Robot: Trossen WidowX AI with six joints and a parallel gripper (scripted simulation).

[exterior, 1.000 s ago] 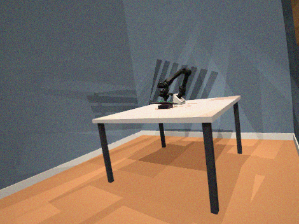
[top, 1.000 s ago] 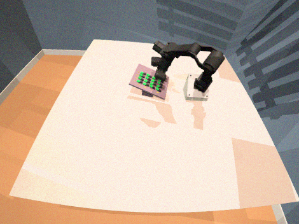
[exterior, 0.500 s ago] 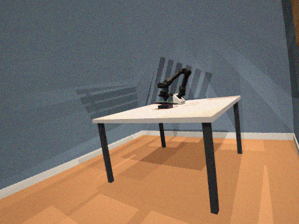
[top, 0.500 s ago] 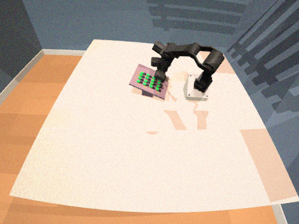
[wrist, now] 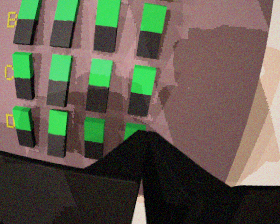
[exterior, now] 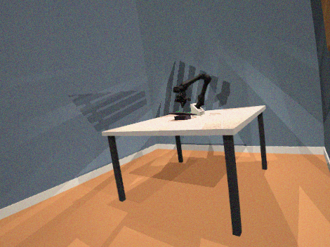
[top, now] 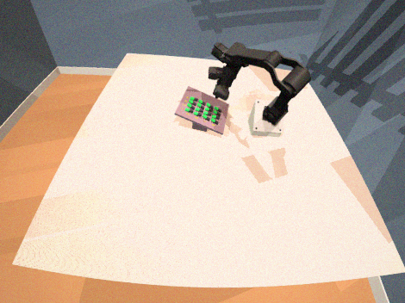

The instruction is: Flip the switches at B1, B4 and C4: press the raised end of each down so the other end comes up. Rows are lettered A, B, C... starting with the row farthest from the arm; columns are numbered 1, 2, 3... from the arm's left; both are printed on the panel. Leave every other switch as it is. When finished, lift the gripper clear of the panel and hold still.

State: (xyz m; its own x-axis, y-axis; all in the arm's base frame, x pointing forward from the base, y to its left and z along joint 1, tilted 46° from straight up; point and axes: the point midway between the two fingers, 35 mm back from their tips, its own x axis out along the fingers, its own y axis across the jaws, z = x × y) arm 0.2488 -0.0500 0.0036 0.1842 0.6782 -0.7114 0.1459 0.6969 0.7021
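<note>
The switch at C4 (wrist: 143,91) sits in the right-hand column of the panel (wrist: 206,66) in the wrist view, second full row down beside the yellow C; its green half points away from the arm and its dark half toward it, so its long axis runs along the arm's reach. B4 (wrist: 151,30) lies directly beyond it in the same column, and B1 (wrist: 28,20) is at the far left of that row, next to the yellow B. Which end of each rocker stands raised cannot be read from these views.

The gripper (wrist: 139,140) has its fingers pressed together with nothing between them, forming one blunt dark tip. That tip shows low in the wrist view, over the D row of column 4, so C4 lies straight ahead of it, away from the arm, with B4 further on the same line.

From the top view the gripper (top: 221,92) hangs over the near right edge of the panel (top: 184,108); I judge the next press wants a short move forward, no sideways shift, then down
</note>
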